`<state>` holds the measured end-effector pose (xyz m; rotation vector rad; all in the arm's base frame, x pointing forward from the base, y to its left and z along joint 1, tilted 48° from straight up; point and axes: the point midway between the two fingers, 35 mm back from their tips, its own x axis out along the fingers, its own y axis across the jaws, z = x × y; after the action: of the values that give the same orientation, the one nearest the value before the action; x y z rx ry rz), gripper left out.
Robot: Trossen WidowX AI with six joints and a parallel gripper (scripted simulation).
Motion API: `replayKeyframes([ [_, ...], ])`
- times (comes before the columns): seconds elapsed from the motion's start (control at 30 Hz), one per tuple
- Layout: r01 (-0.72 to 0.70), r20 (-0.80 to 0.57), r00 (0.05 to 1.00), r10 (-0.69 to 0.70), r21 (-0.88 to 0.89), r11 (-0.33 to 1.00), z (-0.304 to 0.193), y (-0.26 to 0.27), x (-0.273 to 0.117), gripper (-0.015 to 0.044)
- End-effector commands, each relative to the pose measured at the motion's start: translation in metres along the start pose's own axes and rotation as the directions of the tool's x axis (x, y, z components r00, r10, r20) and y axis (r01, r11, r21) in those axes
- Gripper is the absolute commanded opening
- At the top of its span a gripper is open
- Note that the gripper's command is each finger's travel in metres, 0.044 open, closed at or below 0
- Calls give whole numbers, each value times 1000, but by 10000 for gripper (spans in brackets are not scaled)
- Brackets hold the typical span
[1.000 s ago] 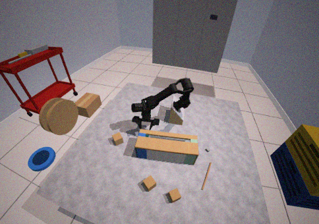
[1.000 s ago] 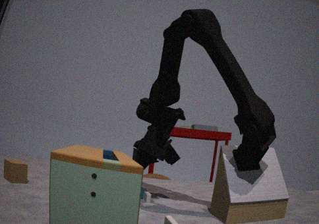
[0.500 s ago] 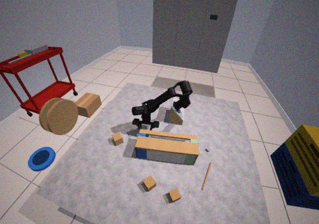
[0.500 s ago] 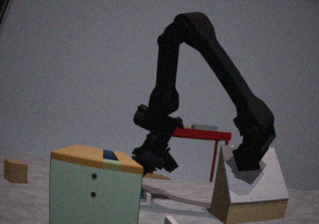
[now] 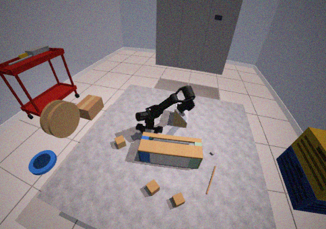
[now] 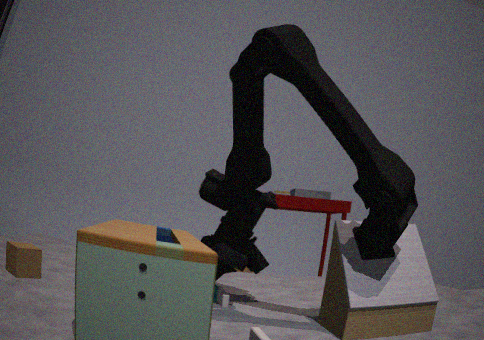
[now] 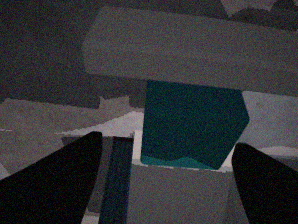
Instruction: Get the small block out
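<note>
In the top view, we see the long clear-fronted box at the centre of the frame, with the gripper just above its left end. Three wooden cubes lie around the box: one left of it, two below. We cannot make out the teal block here.

The exterior view shows us what the top view hides: the box's pale green end panel, lower left (two dark dots mark it), and a teal sliver of the block beyond its right edge. The gripper hangs low behind the box.

In the wrist view, we find the block plainly, right of centre, outside the box. The fingers stand moderately wide open at either side of the frame, and we have nothing held between them.
</note>
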<state>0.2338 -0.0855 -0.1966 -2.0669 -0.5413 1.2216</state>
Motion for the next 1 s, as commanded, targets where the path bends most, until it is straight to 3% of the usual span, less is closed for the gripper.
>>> replayKeyframes([
  [0.0,9,0,1000,-9,12,1000,5,-2,7,285],
  [0.17,11,-1,1000,-11,12,1000,8,-3,12,285],
  [0.43,11,-1,1000,-11,12,1000,8,-3,12,75],
  [0.53,11,-1,1000,-11,12,1000,8,-3,12,55],
  [0.6,-5,-2,1000,5,-7,1000,6,0,9,2],
  [0.97,2,2,1000,-2,5,1000,-17,0,-43,0],
])
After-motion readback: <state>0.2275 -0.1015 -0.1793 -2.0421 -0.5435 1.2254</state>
